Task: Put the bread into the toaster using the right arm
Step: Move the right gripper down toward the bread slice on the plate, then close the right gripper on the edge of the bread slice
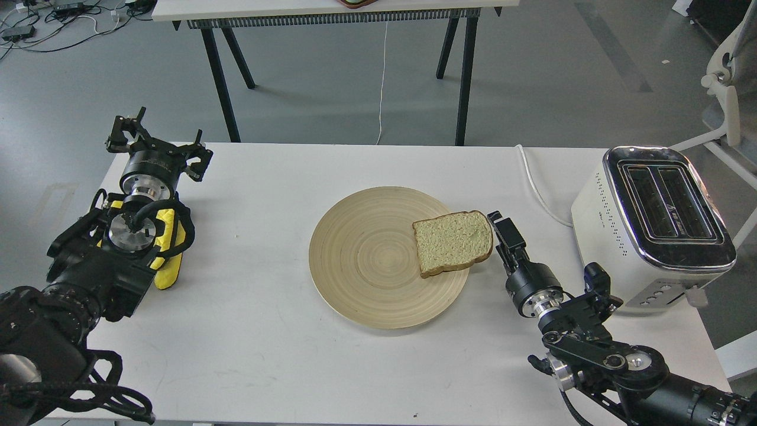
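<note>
The bread (453,242) lies flat on the right edge of the round wooden plate (366,266). The right gripper (501,228) is just beside its right side; if it is open I cannot tell. The toaster (656,228) stands far right, its white cord (538,189) between. The left gripper (155,142) is open, far left.
</note>
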